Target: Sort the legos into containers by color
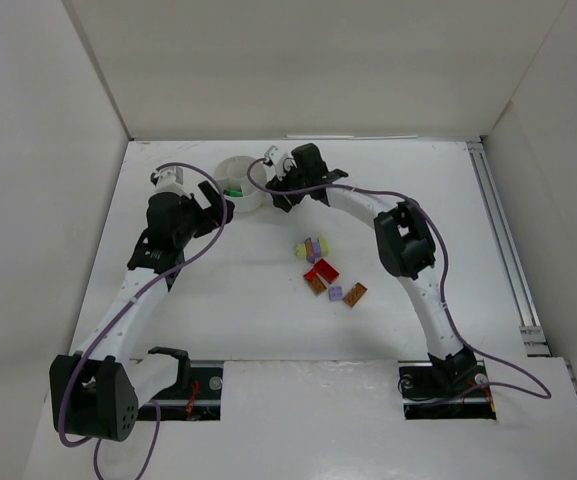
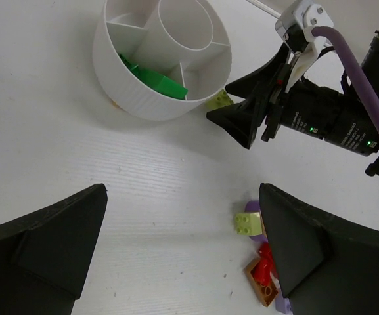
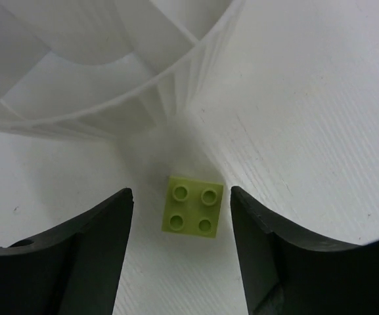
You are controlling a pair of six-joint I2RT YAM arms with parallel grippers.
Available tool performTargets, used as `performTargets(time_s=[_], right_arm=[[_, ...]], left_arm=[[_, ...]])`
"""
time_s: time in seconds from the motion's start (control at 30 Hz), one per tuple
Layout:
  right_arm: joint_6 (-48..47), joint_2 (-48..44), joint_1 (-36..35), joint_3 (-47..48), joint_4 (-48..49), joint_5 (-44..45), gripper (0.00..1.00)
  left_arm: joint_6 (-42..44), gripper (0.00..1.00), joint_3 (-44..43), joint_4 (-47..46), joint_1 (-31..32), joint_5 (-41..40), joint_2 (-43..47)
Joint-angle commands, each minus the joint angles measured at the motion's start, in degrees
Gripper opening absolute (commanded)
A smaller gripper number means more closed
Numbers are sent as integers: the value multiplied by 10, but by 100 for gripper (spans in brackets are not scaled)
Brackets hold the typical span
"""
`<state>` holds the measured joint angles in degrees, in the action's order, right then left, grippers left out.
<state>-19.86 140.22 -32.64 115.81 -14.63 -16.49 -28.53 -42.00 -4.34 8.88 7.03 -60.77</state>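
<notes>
Brick (image 3: 192, 213), yellow-green, four studs up, lies flat on table (image 3: 307, 98) between the jaws of the right gripper (image 3: 180, 197). Jaws released: bare table shows on both sides of the brick, and neither of the fingers (image 3: 90, 262) touches it. The gap is narrower on one side than the other. Nothing grasped.

Dish (image 3: 110, 111), round, white, stands just ahead of the right fingertips. The brick sits outside its wall, close to the foot of it, not in any compartment.

Left gripper (image 2: 182, 190) hangs above the table, jaws spread wide, nothing between them but bare table. The dish is well ahead of these jaws and a little toward the left finger. Green bricks (image 2: 156, 82) lie in the wedge compartment that faces them. The other wedges I can see look bare, as does the round middle cell.

Loose bricks lie close by the left gripper's right finger, partly hidden behind it: a second yellow-green one (image 2: 247, 223), a lilac one (image 2: 256, 207), a red one (image 2: 265, 259) and an orange-brown one (image 2: 260, 290). In the top view the same cluster lies on open table, well apart from the dish.
</notes>
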Motion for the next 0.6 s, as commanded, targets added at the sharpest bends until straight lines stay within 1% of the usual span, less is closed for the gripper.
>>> performTargets(time_s=[0.0,0.03,0.17,0.2,0.23,0.3,0.37,0.4,0.47,0.5,0.53,0.57], right_arm=[[12,15,-4,38,-38,-3,65],[12,15,-4,38,-38,-3,58],[12,-4,-4,7,-38,4,46],[12,-12,-4,1,-38,4,46],[12,-12,-4,-11,-38,9,51],[12,-26,-4,-22,-38,15,51],[12,-31,-4,-33,-38,15,45],[2,-36,-4,-33,-38,15,39],[-4,-50,-4,-51,-21,-7,35],[-18,-60,-4,-82,7,-22,34],[-38,-90,-4,-101,24,-34,34],[-51,-108,-4,-123,42,-59,33]], left_arm=[[4,100,-5,-10,-1,-9,18],[4,100,-5,-5,-1,-9,18],[9,100,-11,-5,-1,-9,13],[9,100,-11,-5,-1,-9,13],[9,100,-16,-5,-1,-9,13],[9,100,-16,-5,-1,-9,7],[9,100,-16,-5,-1,-4,7],[9,100,-16,-5,-1,-3,7],[16,100,-16,-10,-1,16,7],[16,100,-16,-10,-1,28,1],[22,100,-21,-10,-1,39,1],[22,100,-21,-10,-1,67,-4]])
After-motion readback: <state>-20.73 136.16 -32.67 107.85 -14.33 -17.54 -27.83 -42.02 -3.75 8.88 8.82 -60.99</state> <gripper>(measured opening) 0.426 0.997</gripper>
